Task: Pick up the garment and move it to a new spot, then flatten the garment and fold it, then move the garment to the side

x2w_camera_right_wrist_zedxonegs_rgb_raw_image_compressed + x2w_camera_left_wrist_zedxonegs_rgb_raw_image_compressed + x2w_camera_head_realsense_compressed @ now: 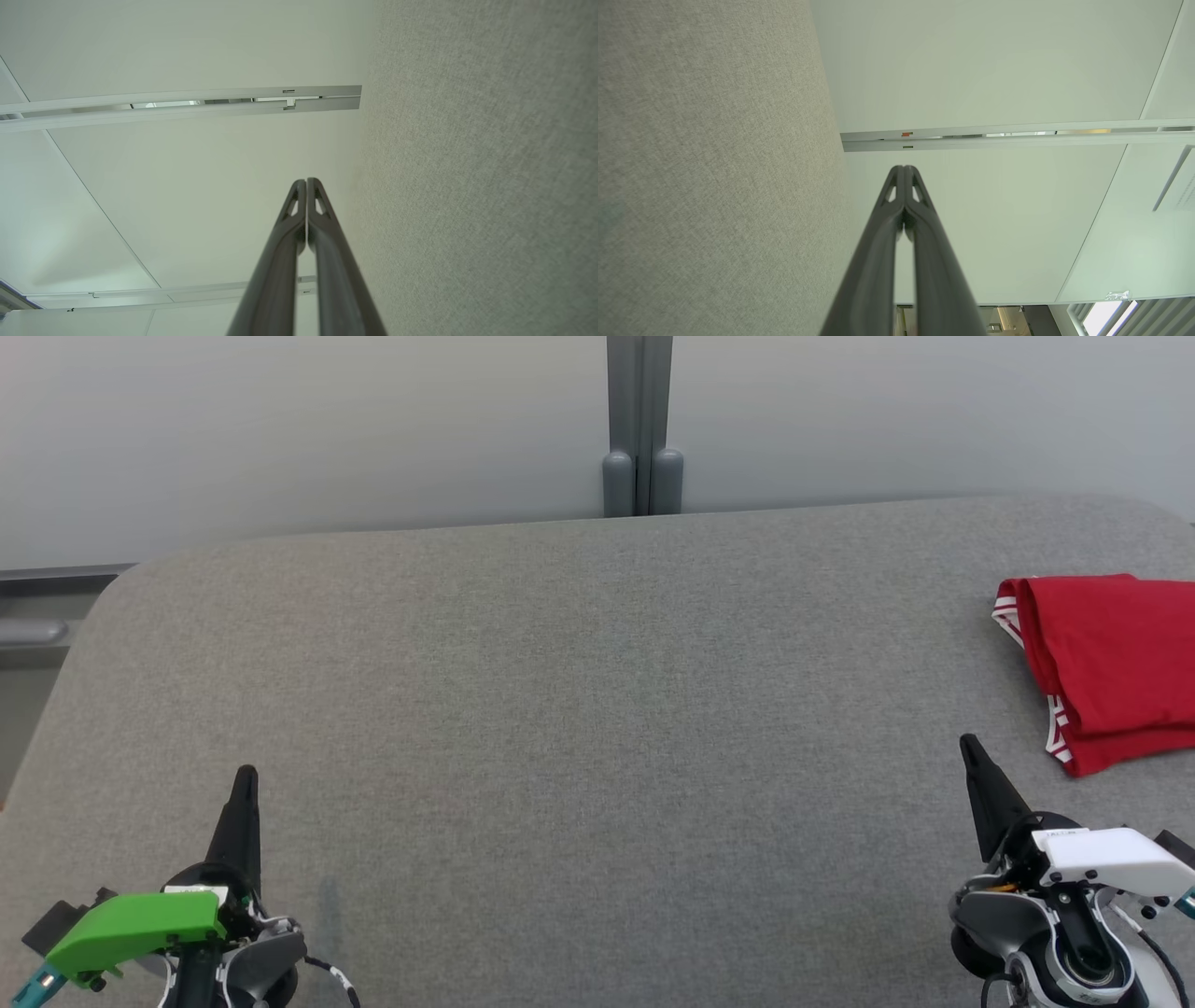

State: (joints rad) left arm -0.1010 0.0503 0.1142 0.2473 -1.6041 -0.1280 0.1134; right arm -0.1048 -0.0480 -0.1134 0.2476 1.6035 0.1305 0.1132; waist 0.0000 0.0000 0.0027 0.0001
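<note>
The garment [1111, 663] is red with white-striped trim and lies folded at the right edge of the grey table [579, 691], partly cut off by the head view's border. My right gripper [971, 747] stands shut and empty at the lower right, a little below and left of the garment, apart from it. At the lower left my left gripper [246, 775] is shut too, holding nothing, far from the garment. In each wrist view the fingertips meet: left gripper [904, 169], right gripper [306, 181].
A pale wall with a grey vertical post [640, 429] runs behind the table's far edge. The table's rounded left corner [121, 579] borders a grey rail. The wrist views look along the table surface [714, 163] toward white wall panels [187, 186].
</note>
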